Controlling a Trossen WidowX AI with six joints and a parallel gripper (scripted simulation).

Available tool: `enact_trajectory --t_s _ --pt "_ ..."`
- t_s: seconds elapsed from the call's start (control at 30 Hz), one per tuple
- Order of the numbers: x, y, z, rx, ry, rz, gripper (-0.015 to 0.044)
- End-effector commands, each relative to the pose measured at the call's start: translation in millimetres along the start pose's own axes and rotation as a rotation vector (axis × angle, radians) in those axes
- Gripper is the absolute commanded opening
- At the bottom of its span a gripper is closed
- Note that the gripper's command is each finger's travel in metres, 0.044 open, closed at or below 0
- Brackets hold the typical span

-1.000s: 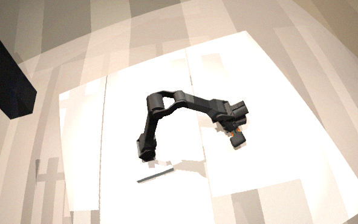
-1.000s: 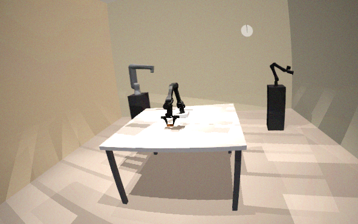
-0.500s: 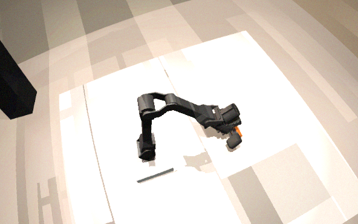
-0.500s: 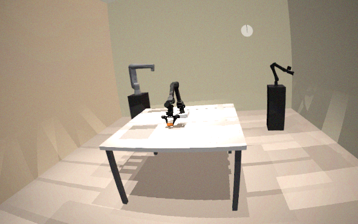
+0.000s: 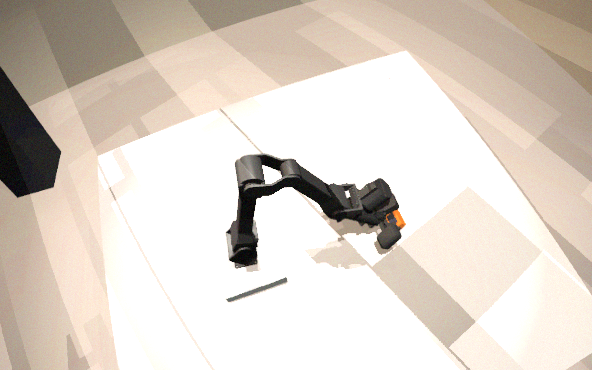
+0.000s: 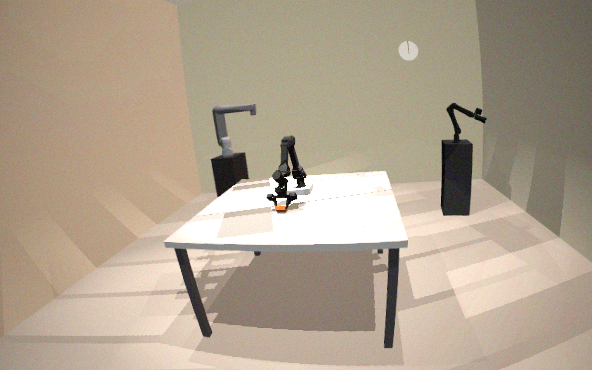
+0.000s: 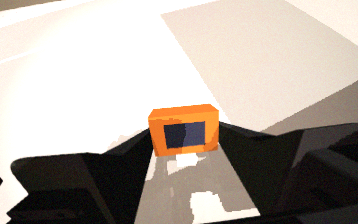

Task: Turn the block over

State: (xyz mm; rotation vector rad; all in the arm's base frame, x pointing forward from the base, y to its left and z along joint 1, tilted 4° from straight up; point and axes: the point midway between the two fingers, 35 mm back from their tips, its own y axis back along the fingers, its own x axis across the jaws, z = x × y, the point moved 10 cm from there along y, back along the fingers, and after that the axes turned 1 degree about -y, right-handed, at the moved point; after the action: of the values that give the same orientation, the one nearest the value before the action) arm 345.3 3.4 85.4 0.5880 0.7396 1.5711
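Clamping the orange block (image 7: 183, 129) between its two dark fingers, the claw (image 7: 183, 150) is holding it at the fingertips, just above the white table (image 7: 81, 85). Through the wrist camera the block's dark blue marked face is pointing back toward the lens, framed by an orange border. From overhead, only an orange sliver of the block (image 5: 395, 218) is peeking out beside the claw (image 5: 392, 226); the marked face is hiding there
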Motion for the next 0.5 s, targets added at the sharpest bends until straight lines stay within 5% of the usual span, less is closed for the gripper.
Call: enact_trajectory --t_s 0.0,0.47 --pt "-0.9 -6.7 -8.9 -0.069 -0.003 0.004 0.0" --pt "-1.5 -15.8 -38.7 -0.28 -0.002 0.008 0.0"
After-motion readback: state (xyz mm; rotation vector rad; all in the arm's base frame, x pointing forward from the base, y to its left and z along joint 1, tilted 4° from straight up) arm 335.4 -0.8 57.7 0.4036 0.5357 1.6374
